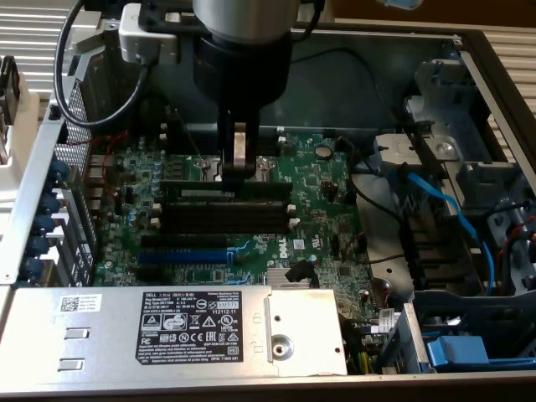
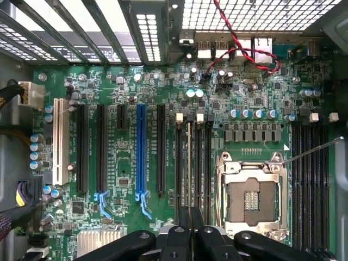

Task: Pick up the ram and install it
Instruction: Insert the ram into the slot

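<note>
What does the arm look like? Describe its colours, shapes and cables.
The arm ends in a silver-grey cylinder above a black round body. The gripper has narrow dark jaws with a light metal strip, on black bolted linkages. A pale grey box beside it trails black cables.

ram (image 1: pixel 201 189) matt dk-green PCB; gripper (image 2: pixel 189 215) matt blk; case (image 1: pixel 368 75) bare dull metal.

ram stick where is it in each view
Exterior view: the ram lies lengthwise across the motherboard, directly under the gripper.
Wrist view: the ram is edge-on, a thin strip between black slots, pinched by the gripper.
Shared landmark: the long blue slot.
</note>
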`<move>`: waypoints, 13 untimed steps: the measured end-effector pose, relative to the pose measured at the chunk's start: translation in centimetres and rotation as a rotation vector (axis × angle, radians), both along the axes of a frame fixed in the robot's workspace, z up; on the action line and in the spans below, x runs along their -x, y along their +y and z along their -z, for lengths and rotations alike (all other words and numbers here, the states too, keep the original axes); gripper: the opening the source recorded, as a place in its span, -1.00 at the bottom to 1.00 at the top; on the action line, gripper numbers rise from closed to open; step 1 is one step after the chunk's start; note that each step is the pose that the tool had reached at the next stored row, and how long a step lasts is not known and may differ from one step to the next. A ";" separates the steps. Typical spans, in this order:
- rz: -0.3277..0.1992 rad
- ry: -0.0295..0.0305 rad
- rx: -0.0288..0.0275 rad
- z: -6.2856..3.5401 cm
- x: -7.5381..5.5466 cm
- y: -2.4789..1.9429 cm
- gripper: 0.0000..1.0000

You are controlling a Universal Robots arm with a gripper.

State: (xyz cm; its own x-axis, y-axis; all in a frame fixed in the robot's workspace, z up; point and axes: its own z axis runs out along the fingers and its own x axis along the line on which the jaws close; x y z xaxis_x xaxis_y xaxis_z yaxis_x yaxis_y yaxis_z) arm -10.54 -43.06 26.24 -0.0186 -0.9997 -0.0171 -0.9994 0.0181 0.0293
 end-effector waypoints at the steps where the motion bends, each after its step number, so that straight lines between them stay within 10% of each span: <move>1: 0.000 0.0002 0.0003 0.01 0.0 0.00 -0.76; 7: -0.003 0.0002 -0.0018 0.05 0.0 -0.11 -0.76; 13: -0.003 0.0001 -0.0170 0.11 0.0 -0.44 -0.76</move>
State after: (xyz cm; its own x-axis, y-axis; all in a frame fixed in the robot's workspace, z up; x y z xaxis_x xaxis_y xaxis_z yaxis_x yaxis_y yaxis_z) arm -10.54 -43.50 26.13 -0.0156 -0.9993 -0.0341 -0.9995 0.0146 0.0297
